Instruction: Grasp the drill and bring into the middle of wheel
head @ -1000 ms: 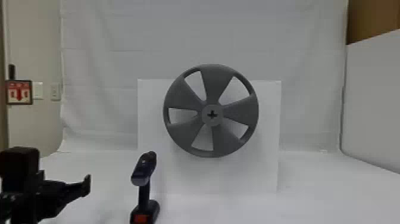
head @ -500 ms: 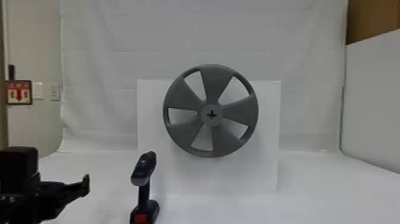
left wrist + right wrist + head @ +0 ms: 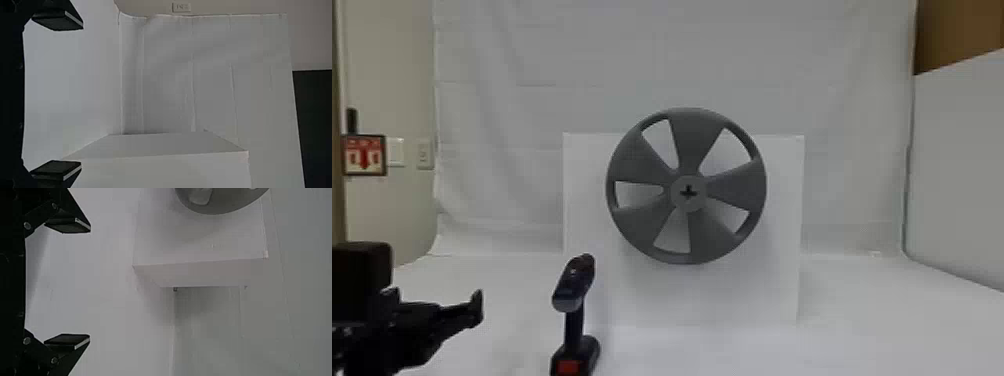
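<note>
A white sheet (image 3: pixel 532 75) hangs behind the wheel (image 3: pixel 737 187) and a white surface (image 3: pixel 872 320) spreads below and in front of it. Well off to the wheel's left, on a pale wall (image 3: pixel 392 60), are a red and white sign (image 3: pixel 364 155) and two switch plates (image 3: pixel 424 154); to its right stands a white panel (image 3: pixel 957 160), with something brown (image 3: pixel 957 30) above. The wheel itself is grey and upright, with five broad spokes and a cross-shaped hole in its hub (image 3: pixel 688 193), and it sits at the front of a white box (image 3: pixel 702 300), its rim rising past the box's top edge. The drill (image 3: pixel 574 325) stands upright on the surface, lower left of the wheel and nearer the robot, resting on its base (image 3: pixel 589 352), which carries a red patch; its body (image 3: pixel 573 285) is tilted in the head view. Farther left of the wheel, past the drill and apart from it, is the left gripper (image 3: pixel 432 320). In the left wrist view, the jaws of the left gripper (image 3: pixel 79 95) stand wide apart, holding nothing. The right gripper (image 3: pixel 87 283), in the right wrist view, also has its jaws spread wide around bare space, with part of the wheel's rim and the box beyond them.
</note>
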